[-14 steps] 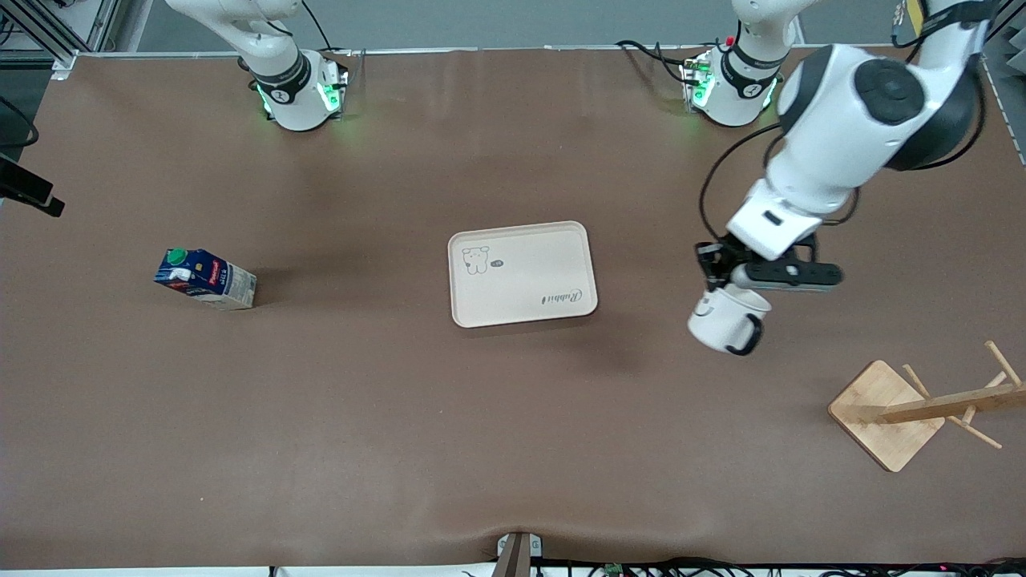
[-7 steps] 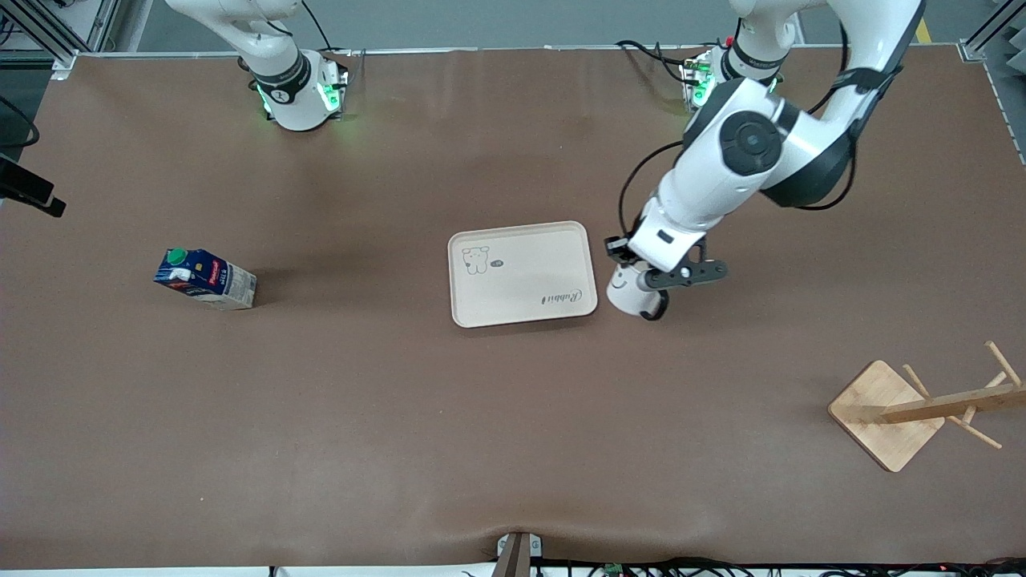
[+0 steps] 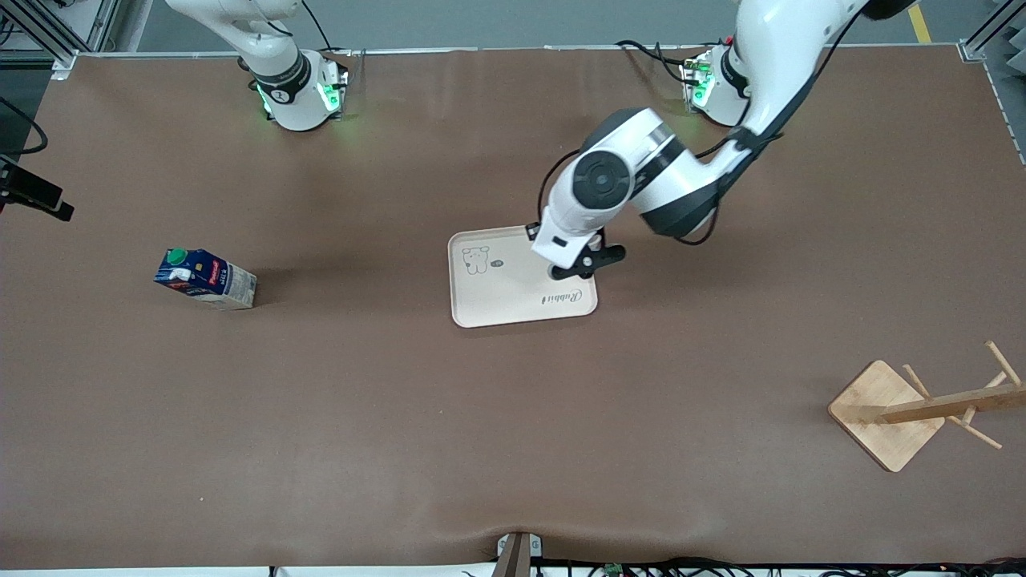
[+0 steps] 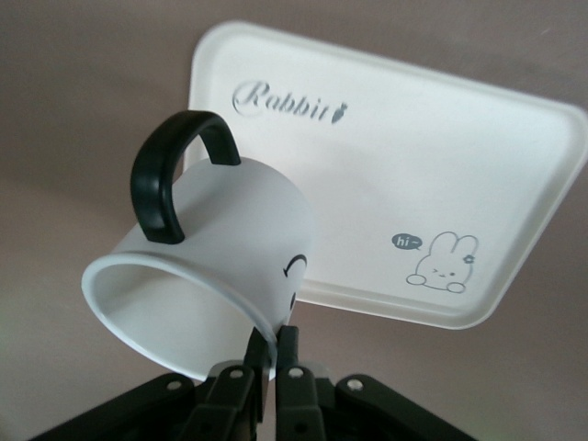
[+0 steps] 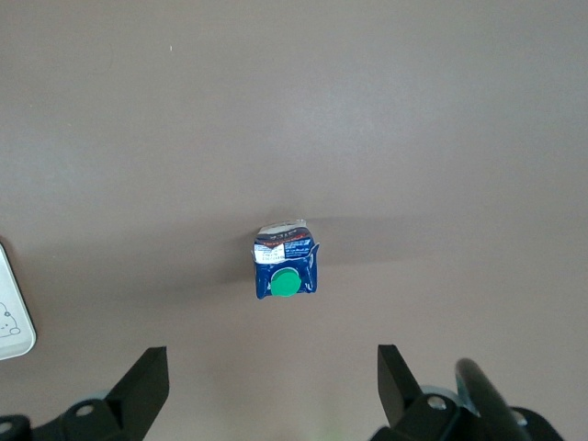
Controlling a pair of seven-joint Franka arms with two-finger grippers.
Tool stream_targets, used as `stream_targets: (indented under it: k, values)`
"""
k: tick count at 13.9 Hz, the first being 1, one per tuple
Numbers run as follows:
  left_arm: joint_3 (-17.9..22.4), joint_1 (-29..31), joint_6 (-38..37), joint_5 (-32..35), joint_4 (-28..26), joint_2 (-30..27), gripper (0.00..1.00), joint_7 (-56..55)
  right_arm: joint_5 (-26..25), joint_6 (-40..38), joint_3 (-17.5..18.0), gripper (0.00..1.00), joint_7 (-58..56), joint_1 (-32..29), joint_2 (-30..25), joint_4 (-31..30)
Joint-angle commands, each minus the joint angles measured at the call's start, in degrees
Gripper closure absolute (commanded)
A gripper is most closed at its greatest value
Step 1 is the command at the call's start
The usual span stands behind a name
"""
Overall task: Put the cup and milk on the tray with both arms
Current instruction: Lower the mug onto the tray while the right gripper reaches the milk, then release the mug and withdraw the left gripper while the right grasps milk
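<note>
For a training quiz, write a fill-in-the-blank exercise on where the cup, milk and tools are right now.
1. The left tool grips the cup by its ____.
2. The cup hangs over the ____.
3. The milk stands on the table, toward the ____ arm's end.
4. The right tool, over the milk, has its fingers ____.

Missing words: rim; tray; right; open

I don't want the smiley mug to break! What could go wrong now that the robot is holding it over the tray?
The left gripper pinches only the cup's thin rim, and the cup hangs tilted over the tray. It could slip out, or tip over if let go like that. Also, the milk stands on the table toward the right arm's end, with the open right gripper high above it, so that grab could knock it over.
</note>
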Motion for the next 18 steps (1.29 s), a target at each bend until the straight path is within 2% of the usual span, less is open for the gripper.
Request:
stream_targets:
  k: [1, 3, 7, 8, 9, 12, 15, 18]
  values:
    - [7.4, -8.5, -2.4, 0.8, 4.1, 4.7, 1.00, -1.9, 1.0, -0.2, 0.3, 0.00, -1.2, -0.8, 0.9, -0.8]
    - [11.9, -13.5, -2.5, 0.4, 5.2, 6.0, 1.00, -1.9, 1.0, 0.7, 0.3, 0.00, -1.6, -1.4, 4.2, -0.9]
    - [12.7, -14.2, -2.6, 0.2, 5.2, 6.7, 1.00, -1.4, 1.9, 6.4, 0.3, 0.00, -1.4, -1.6, 10.7, -2.8]
    - [12.8, -14.1, -2.6, 0.3, 5.2, 6.7, 0.69, -1.2, 2.0, 8.6, 0.3, 0.00, -1.4, -1.2, 10.9, -5.0]
    - [12.8, -14.0, -2.6, 0.7, 5.3, 6.7, 0.01, -1.2, 2.0, 11.6, 0.3, 0.00, -1.5, -0.9, 10.9, -8.0]
    - [12.8, -13.4, -3.7, 0.7, 9.4, 6.0, 0.00, -1.2, 2.0, 15.1, 0.3, 0.00, -1.5, -0.8, 10.6, -13.9]
    - [12.8, -12.8, -9.7, 1.2, 13.7, 4.7, 0.00, -1.2, 2.1, 15.6, 0.4, 0.00, -1.5, -0.8, 10.3, -15.4]
    - [12.7, -8.5, -13.6, 1.1, 14.4, -0.5, 0.00, 1.7, 2.1, 17.1, 0.4, 0.00, -1.5, -0.8, 10.2, -17.9]
